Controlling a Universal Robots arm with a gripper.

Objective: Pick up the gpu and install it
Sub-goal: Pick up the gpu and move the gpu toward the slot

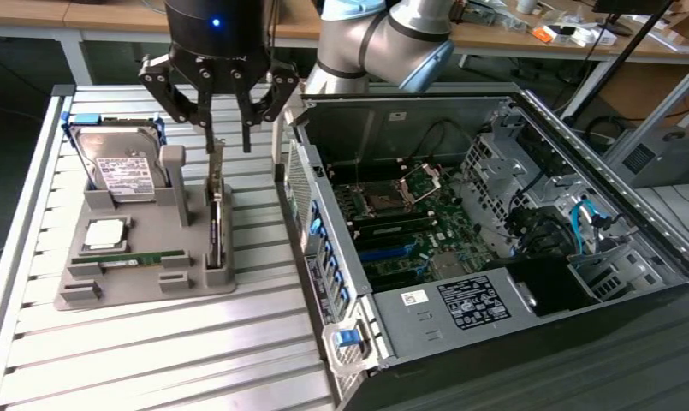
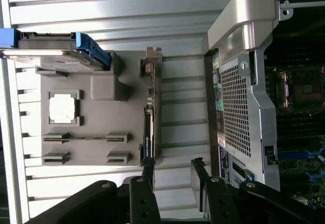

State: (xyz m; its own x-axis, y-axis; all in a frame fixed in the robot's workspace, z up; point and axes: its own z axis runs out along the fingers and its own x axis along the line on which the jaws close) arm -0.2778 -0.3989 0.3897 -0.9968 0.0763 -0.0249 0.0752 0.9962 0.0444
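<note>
While hanging just abv upright gpu [image 1: 215,214], claw [image 1: 230,141] sits wide open & empty.

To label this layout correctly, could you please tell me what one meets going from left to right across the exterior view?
Boxy silver hard drive with white label → thin dark green gpu card standing on edge → open grey metal computer case.

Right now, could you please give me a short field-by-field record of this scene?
gripper: open, over the gpu, holding nothing
gpu: standing on edge in the gray holder, not installed
holder also carries: hard drive, processor, RAM stick
computer case: side open, at the exterior view's right of the holder
surface: slatted metal table
</note>
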